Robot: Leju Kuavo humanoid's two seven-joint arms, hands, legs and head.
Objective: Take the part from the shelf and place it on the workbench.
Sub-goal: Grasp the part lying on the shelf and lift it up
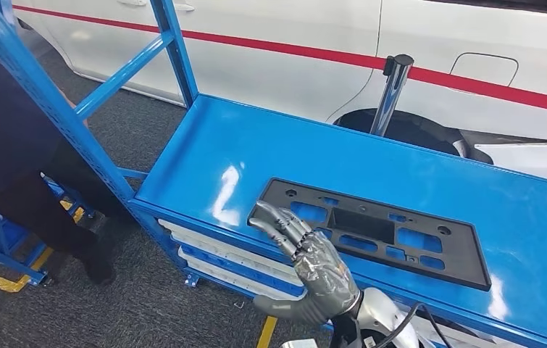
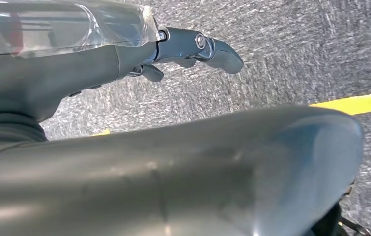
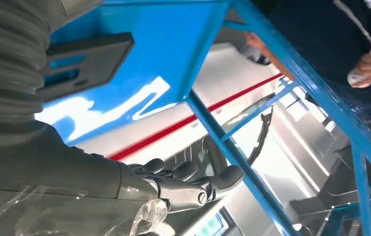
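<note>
The black plastic part (image 1: 372,232), a flat rectangular frame with several cut-outs, lies on the blue top shelf (image 1: 256,145). My right hand (image 1: 306,261) reaches in from the shelf's front edge, its fingers apart and slightly curled over the part's near left end, and it holds nothing. Whether the fingertips touch the part I cannot tell. The right wrist view has the same part (image 3: 85,61) on the blue surface, with the right hand (image 3: 183,187) holding nothing beside it. My left hand (image 2: 188,46) hangs over the grey carpet, fingers loose and holding nothing.
A person in dark clothes (image 1: 9,138) stands at the left beside the blue shelf uprights (image 1: 176,51). Behind the shelf are a white car, a red barrier belt and a chrome post (image 1: 393,90). White parts (image 1: 219,250) fill the lower shelves. Yellow tape (image 2: 355,101) marks the floor.
</note>
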